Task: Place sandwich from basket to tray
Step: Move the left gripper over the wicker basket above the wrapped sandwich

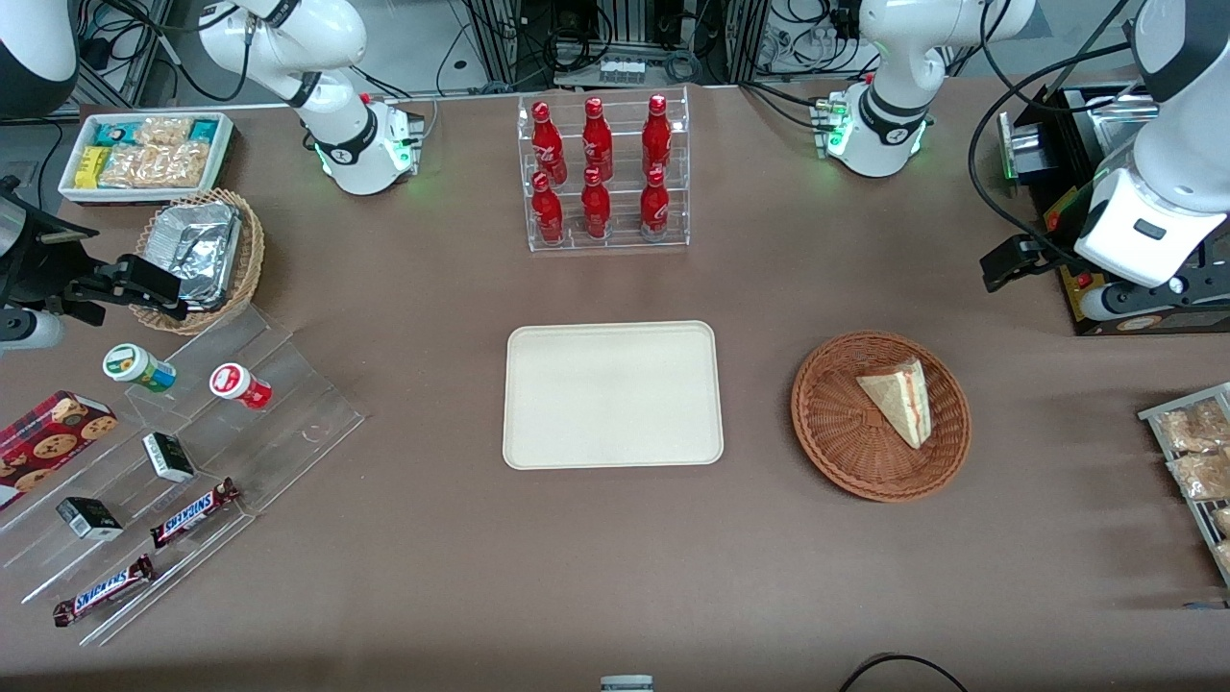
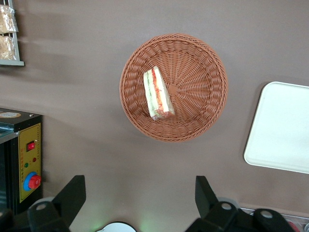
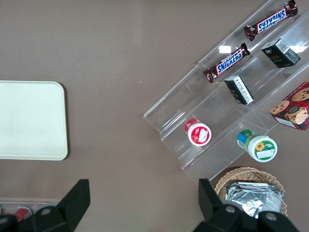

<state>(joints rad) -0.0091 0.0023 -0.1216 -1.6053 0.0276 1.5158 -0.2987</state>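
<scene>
Sandwich [image 2: 158, 94] lies on its side in the basket [image 2: 203, 72]; my gripper [image 2: 140, 195] hangs high above the bench with fingers spread and empty, ready to descend, with the tray [image 2: 282, 130] bare beside the basket.

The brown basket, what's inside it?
One sandwich lies in the wicker basket; the weave beneath it is covered. The open gripper hangs above the table beside it.
</scene>
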